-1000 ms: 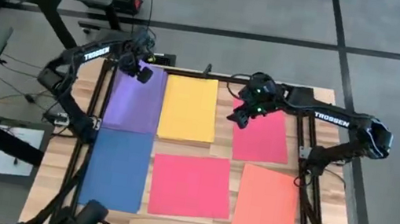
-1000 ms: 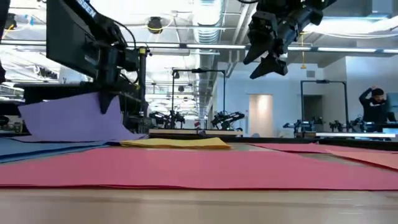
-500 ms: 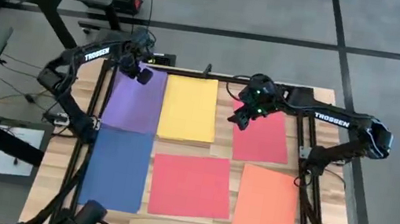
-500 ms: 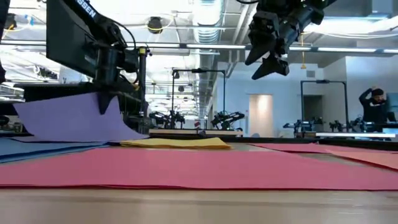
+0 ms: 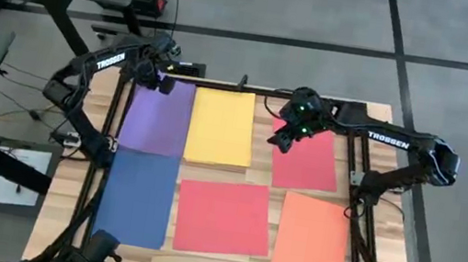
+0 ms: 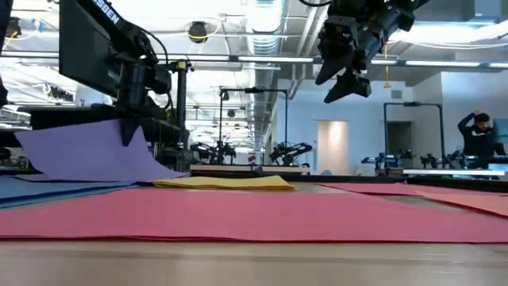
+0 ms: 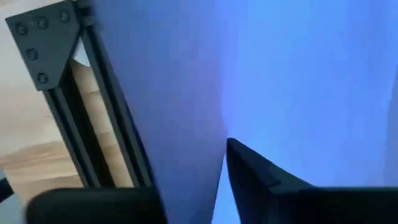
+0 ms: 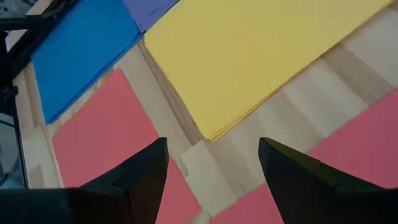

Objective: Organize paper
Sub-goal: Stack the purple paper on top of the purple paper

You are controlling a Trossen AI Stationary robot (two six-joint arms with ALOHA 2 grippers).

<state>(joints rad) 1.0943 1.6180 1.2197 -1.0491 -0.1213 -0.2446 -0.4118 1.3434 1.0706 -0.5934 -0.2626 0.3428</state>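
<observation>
Wooden slats of the table (image 5: 260, 174) show between six coloured sheets laid in two rows under the overhead camera. Far row: purple sheet (image 5: 159, 120) at about 10 o'clock, yellow sheet (image 5: 221, 127) at 12, a red-pink sheet (image 5: 308, 163) at 2. Near row: blue sheet (image 5: 138, 199) at 8, a second red-pink sheet (image 5: 223, 216) at 6, orange-coral sheet (image 5: 311, 247) at 4.

From above the purple sheet looks flat; the table-level camera shows its far edge (image 6: 87, 149) lifted off the table, pinched by the left gripper (image 6: 129, 131) at the sheet's far corner (image 5: 160, 81). The left wrist camera sees purple paper (image 7: 298, 81) filling the frame with a dark finger (image 7: 261, 180) pressed against it, beside a black frame rail (image 7: 93, 124).

The right gripper (image 5: 281, 140) hangs above the gap between yellow and red-pink; its wrist camera shows fingers (image 8: 298, 180) spread apart, holding nothing, over the yellow sheet's corner (image 8: 249, 56).

Beyond the table, the low view shows a lab with ceiling ducts and a person (image 6: 479, 135) at the far right.
</observation>
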